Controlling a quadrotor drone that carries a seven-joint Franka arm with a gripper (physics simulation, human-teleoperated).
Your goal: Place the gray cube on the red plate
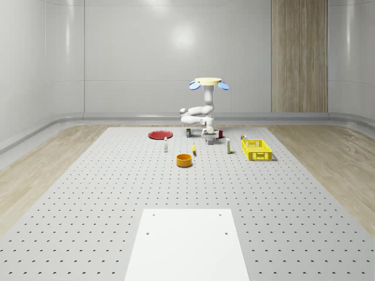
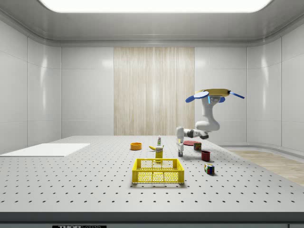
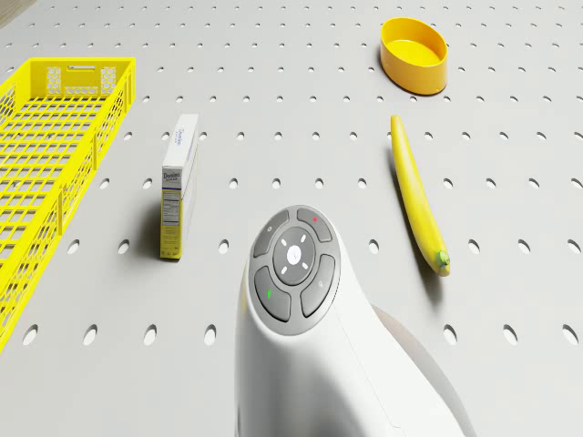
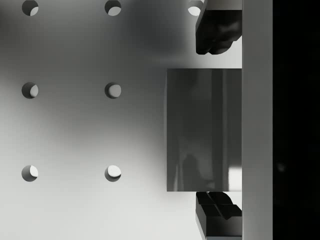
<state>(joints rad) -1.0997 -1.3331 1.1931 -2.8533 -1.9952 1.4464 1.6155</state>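
The gray cube rests on the perforated table, and in the wrist view it lies between my two dark fingertips. One fingertip meets the cube's edge; a strip of table shows between the other and the cube. My gripper is open and straddles the cube. In the whole-scene view the gripper is down at table level, with the arm folded beneath the hovering drone. The red plate lies flat to the whole-scene view's left of the gripper. In the side view the red plate sits behind the arm.
Around the gripper are a yellow basket, an orange bowl, a banana, an upright box, a red cup, a colored cube and small bottles. A white panel lies nearer the camera.
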